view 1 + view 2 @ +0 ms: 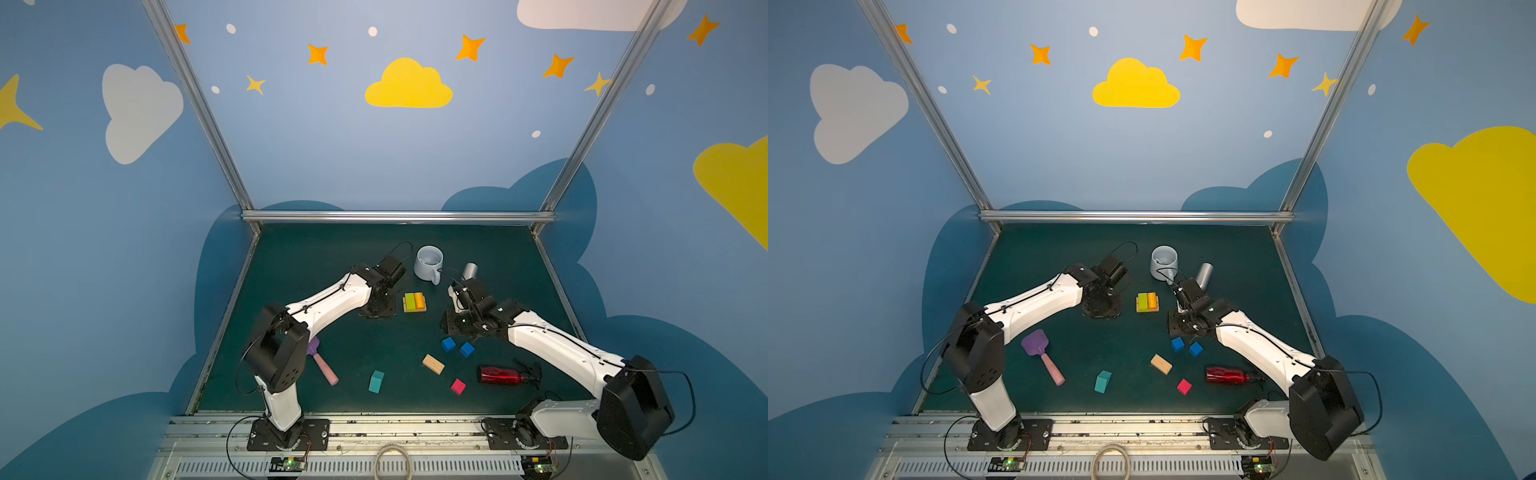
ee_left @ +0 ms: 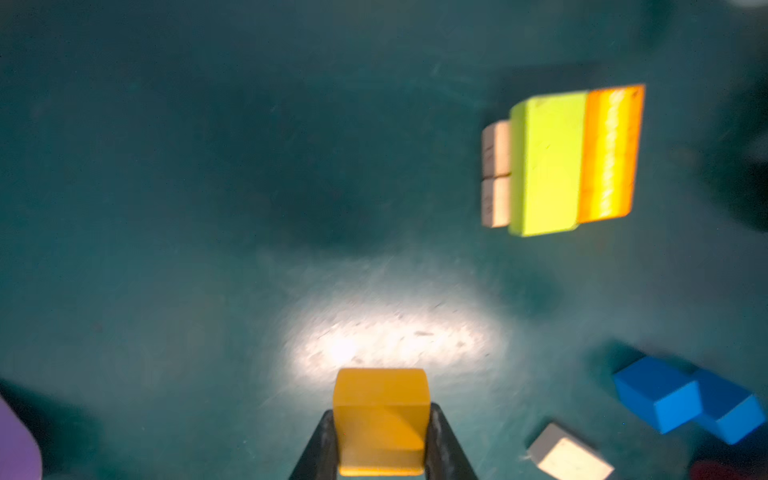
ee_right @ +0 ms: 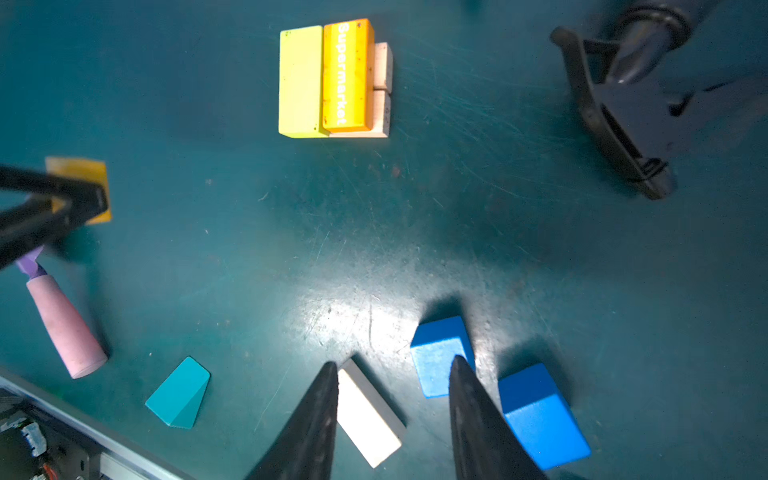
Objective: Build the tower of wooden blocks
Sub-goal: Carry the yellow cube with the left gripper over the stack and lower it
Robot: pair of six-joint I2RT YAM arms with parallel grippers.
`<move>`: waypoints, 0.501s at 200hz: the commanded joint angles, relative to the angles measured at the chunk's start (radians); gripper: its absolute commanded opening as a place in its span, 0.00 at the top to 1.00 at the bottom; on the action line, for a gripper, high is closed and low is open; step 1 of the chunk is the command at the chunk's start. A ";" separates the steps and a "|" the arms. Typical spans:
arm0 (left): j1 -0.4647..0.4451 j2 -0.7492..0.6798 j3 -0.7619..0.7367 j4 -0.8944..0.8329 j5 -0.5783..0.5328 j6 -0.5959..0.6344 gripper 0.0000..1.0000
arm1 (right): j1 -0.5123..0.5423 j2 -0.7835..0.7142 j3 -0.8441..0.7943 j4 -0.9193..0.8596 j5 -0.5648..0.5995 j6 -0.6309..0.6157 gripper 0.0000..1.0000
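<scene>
In both top views your tower (image 1: 414, 302) is only two layers: tan bars on the worktop (image 1: 332, 257), with a yellow-green bar and an orange bar laid side by side across them. It stands between the two arms' fingers, which the wrists hide here. Lying loose, apart from the tower, are two blue cubes (image 1: 448, 344), a tan bar (image 1: 433, 364), a pink cube (image 1: 458, 386) and the teal peaked piece (image 1: 376, 381). In the left wrist view your left fingers (image 2: 320, 449) are clamped on a yellow cube (image 2: 380, 419), one finger on each side. The tower lies well ahead of the fingertips and off to one side, not under them. In the right wrist view your right fingers (image 3: 307, 436) stand apart with nothing between them. The loose tan bar is just beside one finger and a blue cube just beside the other. By my judgement you are under halfway: the cube in hand needs placing, and five more pieces are left after it.
</scene>
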 commanded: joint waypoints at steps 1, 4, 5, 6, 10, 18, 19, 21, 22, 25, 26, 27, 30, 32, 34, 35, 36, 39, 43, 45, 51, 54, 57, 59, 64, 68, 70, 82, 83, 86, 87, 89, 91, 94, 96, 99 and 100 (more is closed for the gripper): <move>0.002 0.091 0.113 -0.076 0.004 0.018 0.71 | -0.014 -0.044 -0.019 -0.025 0.015 -0.009 0.57; 0.002 0.105 0.131 -0.082 0.003 0.019 0.72 | -0.017 -0.048 -0.020 -0.025 0.015 -0.009 0.57; 0.002 0.109 0.138 -0.085 0.003 0.018 0.72 | -0.017 -0.049 -0.021 -0.025 0.015 -0.010 0.57; 0.001 0.113 0.144 -0.086 0.002 0.018 0.72 | -0.018 -0.050 -0.022 -0.026 0.015 -0.010 0.57; 0.001 0.131 0.168 -0.098 0.000 0.015 0.72 | -0.021 -0.056 -0.023 -0.027 0.017 -0.010 0.57; 0.002 0.166 0.216 -0.117 -0.003 0.014 0.73 | -0.026 -0.065 -0.029 -0.029 0.017 -0.013 0.57; 0.002 0.170 0.222 -0.120 -0.003 0.013 0.73 | -0.027 -0.066 -0.030 -0.029 0.017 -0.014 0.57; 0.002 0.178 0.233 -0.125 -0.003 0.012 0.73 | -0.028 -0.069 -0.030 -0.028 0.017 -0.014 0.57; 0.002 0.181 0.238 -0.127 -0.004 0.012 0.73 | -0.028 -0.069 -0.031 -0.027 0.017 -0.015 0.57; 0.001 0.194 0.254 -0.132 -0.004 0.010 0.73 | -0.030 -0.072 -0.033 -0.027 0.017 -0.015 0.57; 0.002 0.198 0.259 -0.134 -0.004 0.008 0.73 | -0.031 -0.073 -0.034 -0.028 0.018 -0.015 0.57; 0.002 0.202 0.264 -0.137 -0.004 0.008 0.73 | -0.031 -0.074 -0.034 -0.027 0.018 -0.015 0.57; 0.002 0.213 0.280 -0.143 -0.005 0.005 0.73 | -0.033 -0.076 -0.035 -0.027 0.018 -0.015 0.57; 0.002 0.221 0.289 -0.146 -0.006 0.002 0.73 | -0.035 -0.077 -0.037 -0.027 0.018 -0.015 0.57; 0.002 0.227 0.299 -0.150 -0.007 -0.001 0.73 | -0.035 -0.079 -0.038 -0.027 0.018 -0.015 0.57; 0.001 0.231 0.304 -0.152 -0.008 -0.002 0.73 | -0.035 -0.080 -0.039 -0.027 0.019 -0.015 0.57; 0.001 0.234 0.309 -0.154 -0.008 -0.005 0.73 | -0.037 -0.080 -0.040 -0.026 0.019 -0.014 0.57; 0.001 0.244 0.320 -0.160 -0.009 -0.009 0.73 | -0.039 -0.082 -0.041 -0.024 0.019 -0.015 0.57; 0.000 0.258 0.338 -0.166 -0.009 -0.014 0.73 | -0.041 -0.084 -0.044 -0.023 0.019 -0.016 0.57; 0.000 0.265 0.347 -0.169 -0.009 -0.016 0.73 | -0.041 -0.084 -0.045 -0.020 0.018 -0.017 0.57; -0.002 0.281 0.367 -0.178 -0.010 -0.021 0.74 | -0.043 -0.085 -0.048 -0.018 0.016 -0.018 0.57; -0.004 0.288 0.379 -0.181 -0.010 -0.026 0.74 | -0.045 -0.086 -0.051 -0.015 0.016 -0.018 0.57; -0.004 0.295 0.389 -0.185 -0.010 -0.030 0.74 | -0.047 -0.086 -0.051 -0.013 0.014 -0.019 0.57; -0.005 0.300 0.395 -0.187 -0.010 -0.032 0.74 | -0.048 -0.084 -0.052 -0.011 0.013 -0.020 0.57; -0.008 0.311 0.408 -0.190 -0.010 -0.037 0.74 | -0.051 -0.083 -0.056 -0.009 0.011 -0.021 0.57; -0.009 0.319 0.417 -0.192 -0.010 -0.042 0.74 | -0.052 -0.082 -0.056 -0.007 0.009 -0.024 0.57; -0.010 0.323 0.425 -0.193 -0.010 -0.044 0.74 | -0.053 -0.081 -0.057 -0.007 0.009 -0.025 0.57; -0.013 0.347 0.459 -0.203 -0.010 -0.054 0.74 | -0.056 -0.076 -0.059 -0.002 0.003 -0.031 0.57; -0.013 0.349 0.463 -0.204 -0.010 -0.054 0.75 | -0.055 -0.075 -0.058 -0.002 0.003 -0.032 0.57; -0.015 0.355 0.471 -0.208 -0.010 -0.057 0.75 | -0.058 -0.075 -0.060 -0.001 0.002 -0.033 0.57; -0.015 0.358 0.474 -0.209 -0.010 -0.057 0.75 | -0.058 -0.075 -0.060 -0.001 0.002 -0.033 0.57; -0.016 0.362 0.480 -0.213 -0.010 -0.059 0.75 | -0.059 -0.074 -0.061 0.000 0.002 -0.034 0.57; -0.017 0.367 0.487 -0.216 -0.010 -0.061 0.75 | -0.060 -0.073 -0.060 0.001 0.001 -0.035 0.57; -0.017 0.374 0.497 -0.220 -0.010 -0.063 0.75 | -0.060 -0.074 -0.061 0.001 0.000 -0.038 0.57; -0.018 0.377 0.502 -0.223 -0.012 -0.064 0.75 | -0.061 -0.073 -0.061 0.001 -0.001 -0.038 0.57; -0.019 0.384 0.511 -0.228 -0.012 -0.065 0.75 | -0.061 -0.073 -0.063 0.003 -0.002 -0.039 0.57; -0.019 0.387 0.514 -0.230 -0.013 -0.066 0.75 | -0.063 -0.072 -0.063 0.004 -0.002 -0.039 0.57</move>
